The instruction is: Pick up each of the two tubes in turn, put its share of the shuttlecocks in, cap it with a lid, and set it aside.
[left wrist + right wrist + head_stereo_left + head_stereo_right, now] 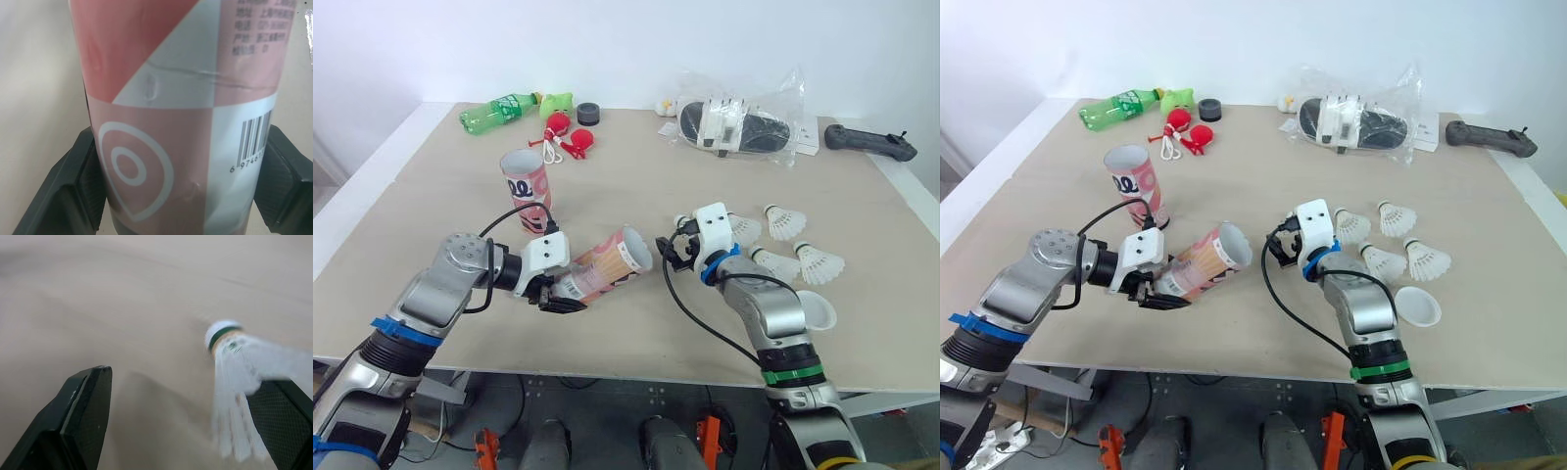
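The left gripper is clamping its fingers around the base of a pink tube, holding it tilted with the open mouth facing the right gripper. That one is hovering just off the mouth, fingers wide apart, with a shuttlecock right beside one finger. The second tube is standing upright on the tabletop behind, and more loose shuttlecocks are lying off to the right.
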